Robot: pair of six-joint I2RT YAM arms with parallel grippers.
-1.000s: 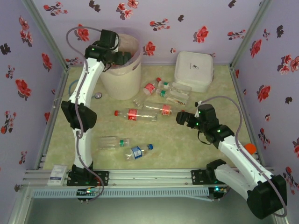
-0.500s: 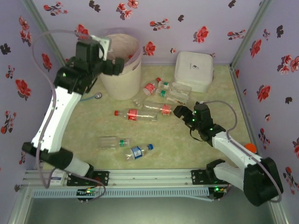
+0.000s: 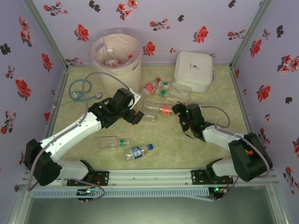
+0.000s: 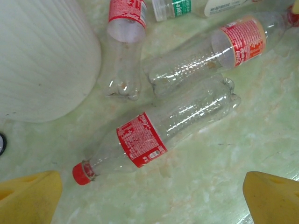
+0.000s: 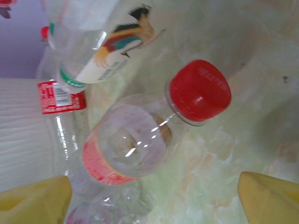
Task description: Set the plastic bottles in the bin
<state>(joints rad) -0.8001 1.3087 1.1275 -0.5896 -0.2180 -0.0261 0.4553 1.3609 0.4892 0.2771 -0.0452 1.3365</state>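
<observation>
On the pale green table (image 3: 177, 150), the left jaws are hanging released over a red-capped bottle (image 4: 142, 140) while the right jaws are hanging released over another, red-labelled bottle (image 5: 126, 149).

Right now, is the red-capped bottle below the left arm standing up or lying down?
Lying down: the red-capped bottle rests on its side on the table, cap on.

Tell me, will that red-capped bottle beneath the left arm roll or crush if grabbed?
Probably light: the red-capped bottle looks clear and empty. Lying on its side, it may roll if nudged. Its thin walls would likely dent under a firm squeeze.
</observation>
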